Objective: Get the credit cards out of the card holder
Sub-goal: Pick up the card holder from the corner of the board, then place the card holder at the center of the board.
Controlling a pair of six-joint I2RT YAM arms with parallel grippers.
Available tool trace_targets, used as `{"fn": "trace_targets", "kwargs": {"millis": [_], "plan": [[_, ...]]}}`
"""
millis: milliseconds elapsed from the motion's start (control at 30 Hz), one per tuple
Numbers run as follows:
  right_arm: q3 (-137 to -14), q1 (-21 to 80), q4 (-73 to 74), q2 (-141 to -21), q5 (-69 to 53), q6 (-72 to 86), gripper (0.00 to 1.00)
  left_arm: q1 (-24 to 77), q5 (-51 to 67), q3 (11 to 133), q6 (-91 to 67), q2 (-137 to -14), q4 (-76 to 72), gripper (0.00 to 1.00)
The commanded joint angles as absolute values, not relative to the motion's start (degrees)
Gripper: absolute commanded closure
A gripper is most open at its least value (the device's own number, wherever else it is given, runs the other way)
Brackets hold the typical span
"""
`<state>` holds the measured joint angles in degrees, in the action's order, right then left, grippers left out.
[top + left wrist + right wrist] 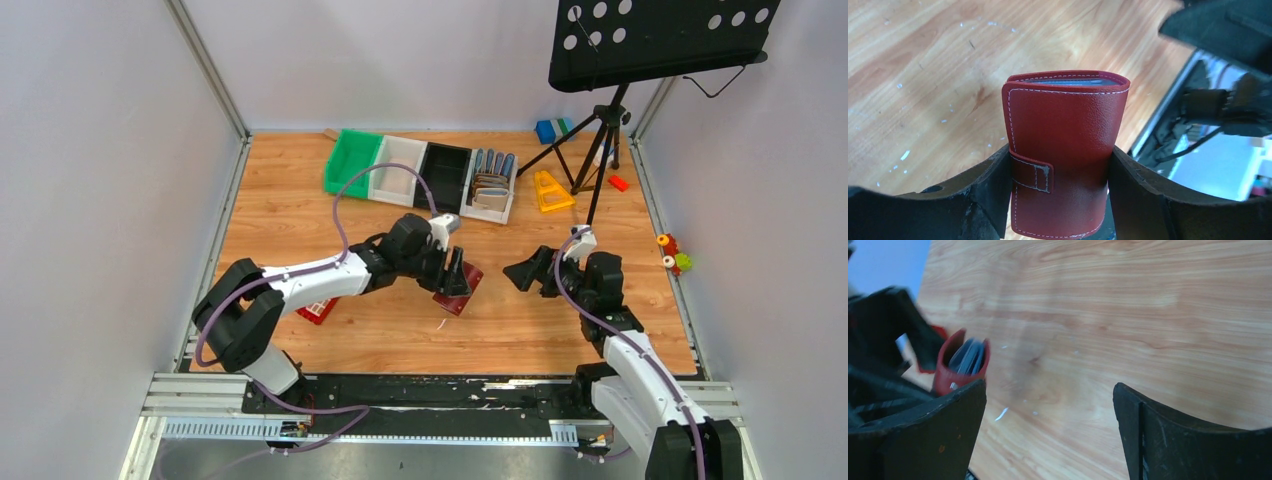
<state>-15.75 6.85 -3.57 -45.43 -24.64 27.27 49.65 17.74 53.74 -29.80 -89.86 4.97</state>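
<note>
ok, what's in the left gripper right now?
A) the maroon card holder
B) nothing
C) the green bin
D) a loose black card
A: in the left wrist view the card holder, folded, sits clamped between the fingers of the left gripper; the right gripper is open and empty.

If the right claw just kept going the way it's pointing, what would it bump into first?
Probably the bare wooden table: the open right gripper frames only wood. The card holder, held by the left gripper, sits off to the side.
</note>
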Motion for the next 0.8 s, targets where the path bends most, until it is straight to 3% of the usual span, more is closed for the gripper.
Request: {"fn": "trace_targets", "kwargs": {"millis": [0,200,367,500,533,633,700,767], "plan": [[-16.2,7.6,-13.3,-45.9,-41.3,31.3,0.02,44.2,35.2,50.1,-39.0,-87.1,-12.2,0.34],[-15.6,13.4,-18.8,-42.5,-44.4,37.7,0.00,40.8,36.7,44.2,-57.8,-85.9,-31.2,0.34],[-22.4,31.8,-6.5,-40.6,-21.6,31.6,0.00,40.9,29.3,40.6,-67.1,-83.8,-38.8,0.33],[-27.2,38.2,-3.0,-46.1,-10.1,32.5,0.00,41.0,23.3,37.8,-69.6,-80.8,-39.6,0.32],[-28.2,39.0,-2.8,-47.7,-8.3,32.7,0.02,41.0,22.5,37.5,-69.9,-80.3,-39.4,0.32],[-30.5,40.5,-4.5,-52.8,-7.9,33.4,0.20,41.2,21.3,37.3,-69.5,-78.9,-37.5,0.31],[-31.7,41.4,-5.6,-55.2,-7.7,34.1,0.23,41.3,20.9,37.6,-68.9,-78.1,-35.5,0.30],[-32.9,42.5,-5.3,-57.1,-6.3,34.3,0.35,41.3,20.8,37.3,-68.9,-77.6,-35.3,0.29]]}}
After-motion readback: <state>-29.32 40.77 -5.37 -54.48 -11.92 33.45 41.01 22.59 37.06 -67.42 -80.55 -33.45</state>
